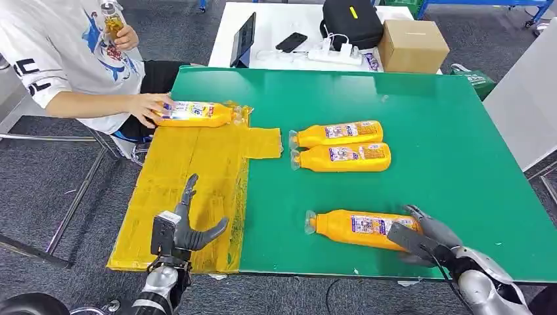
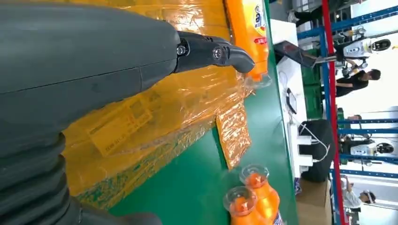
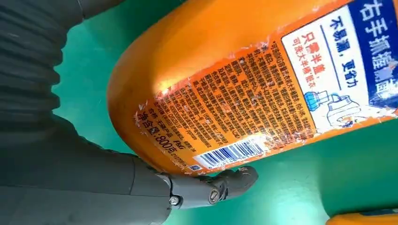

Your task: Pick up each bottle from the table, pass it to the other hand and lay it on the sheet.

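Note:
Nearest the table's front edge lies an orange bottle (image 1: 358, 228), cap to the left. My right hand (image 1: 420, 236) rests open around its base, fingers over the far side and the thumb (image 3: 211, 190) against the label side of the bottle (image 3: 244, 84). My left hand (image 1: 180, 226) hovers open over the near end of the yellow sheet (image 1: 197, 170); its thumb (image 2: 211, 51) reaches out above the sheet (image 2: 155, 117). Another bottle (image 1: 197, 113) lies at the sheet's far end with a person's hand (image 1: 148, 107) on it. Two more bottles (image 1: 338, 132) (image 1: 345, 157) lie side by side mid-table.
The green table (image 1: 446, 118) holds everything. A person sits at the back left, holding a small bottle (image 1: 111, 16). Behind stands a white table with a tablet (image 1: 244, 39), a phone (image 1: 291, 42), a black bag (image 1: 351, 21) and a cardboard box (image 1: 412, 44).

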Available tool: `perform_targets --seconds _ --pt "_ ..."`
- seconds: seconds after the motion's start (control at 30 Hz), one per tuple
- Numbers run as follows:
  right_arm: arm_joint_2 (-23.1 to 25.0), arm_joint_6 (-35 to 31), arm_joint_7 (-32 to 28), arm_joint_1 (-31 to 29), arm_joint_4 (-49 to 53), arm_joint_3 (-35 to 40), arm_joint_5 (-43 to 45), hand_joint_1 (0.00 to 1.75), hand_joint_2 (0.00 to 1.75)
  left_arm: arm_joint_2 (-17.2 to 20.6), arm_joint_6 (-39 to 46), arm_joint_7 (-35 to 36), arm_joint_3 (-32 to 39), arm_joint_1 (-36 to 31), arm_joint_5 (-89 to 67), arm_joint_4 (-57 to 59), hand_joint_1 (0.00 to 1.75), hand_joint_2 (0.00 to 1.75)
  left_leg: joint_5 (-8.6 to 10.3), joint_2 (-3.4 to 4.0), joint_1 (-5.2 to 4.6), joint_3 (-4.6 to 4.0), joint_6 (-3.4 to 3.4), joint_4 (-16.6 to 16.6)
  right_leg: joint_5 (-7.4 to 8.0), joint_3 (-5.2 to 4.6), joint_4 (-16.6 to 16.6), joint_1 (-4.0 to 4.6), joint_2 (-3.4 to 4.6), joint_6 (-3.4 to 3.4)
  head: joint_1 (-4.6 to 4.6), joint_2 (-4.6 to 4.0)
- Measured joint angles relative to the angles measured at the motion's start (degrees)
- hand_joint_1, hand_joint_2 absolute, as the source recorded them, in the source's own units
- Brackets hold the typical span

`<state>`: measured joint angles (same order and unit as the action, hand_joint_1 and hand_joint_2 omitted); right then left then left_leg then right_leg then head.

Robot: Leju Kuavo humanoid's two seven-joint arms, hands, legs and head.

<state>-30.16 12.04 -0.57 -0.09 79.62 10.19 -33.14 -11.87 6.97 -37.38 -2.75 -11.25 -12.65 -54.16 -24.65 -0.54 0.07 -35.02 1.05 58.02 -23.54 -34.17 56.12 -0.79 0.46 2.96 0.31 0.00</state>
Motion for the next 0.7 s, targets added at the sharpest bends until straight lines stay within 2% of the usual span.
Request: perform_targets --seconds 0.3,0.47,0.5,0.53,0.7 --pt "0.7 -1.9 -0.2 0.0 -0.3 0.5 -0.9 0.0 1.75 0.0 -0.1 0.3 0.0 -0.2 0.1 0.7 0.0 1.75 0.0 0.01 0.01 0.0 0.0 0.0 0.0 -0.01 0.0 0.01 0.0 0.0 -0.02 0.0" --pt "2.0 -4.7 -2.2 0.1 -0.5 0.7 -2.5 0.0 1.75 0.0 -0.3 0.5 0.0 -0.3 0.1 1.0 0.0 1.75 0.0 0.04 0.01 0.0 0.0 0.0 0.0 -0.02 0.0 0.01 0.02 0.0 -0.02 0.0" --pt "2.3 -5.1 -2.6 0.1 -0.5 0.7 -2.9 0.02 1.75 0.0 -0.4 0.6 0.0 -0.3 0.1 1.1 0.0 1.75 0.0 0.05 0.01 0.0 0.0 0.0 0.0 -0.02 0.0 0.01 0.02 0.0 -0.02 0.0" --pt "2.8 -5.6 -3.0 0.1 -0.6 0.8 -3.2 0.1 1.75 0.0 -0.5 0.6 0.0 -0.4 0.1 1.1 0.0 1.75 0.0 0.05 0.01 0.01 0.0 0.0 0.0 -0.02 0.0 0.01 0.03 0.0 -0.02 0.0" --pt "4.8 -7.4 -5.1 0.1 -1.0 0.8 -4.0 0.1 1.75 -0.2 -0.9 0.7 0.0 -0.9 0.1 1.5 0.0 1.75 0.0 0.05 0.01 0.01 -0.01 0.0 0.0 -0.03 0.0 0.01 0.03 0.0 -0.02 0.0"
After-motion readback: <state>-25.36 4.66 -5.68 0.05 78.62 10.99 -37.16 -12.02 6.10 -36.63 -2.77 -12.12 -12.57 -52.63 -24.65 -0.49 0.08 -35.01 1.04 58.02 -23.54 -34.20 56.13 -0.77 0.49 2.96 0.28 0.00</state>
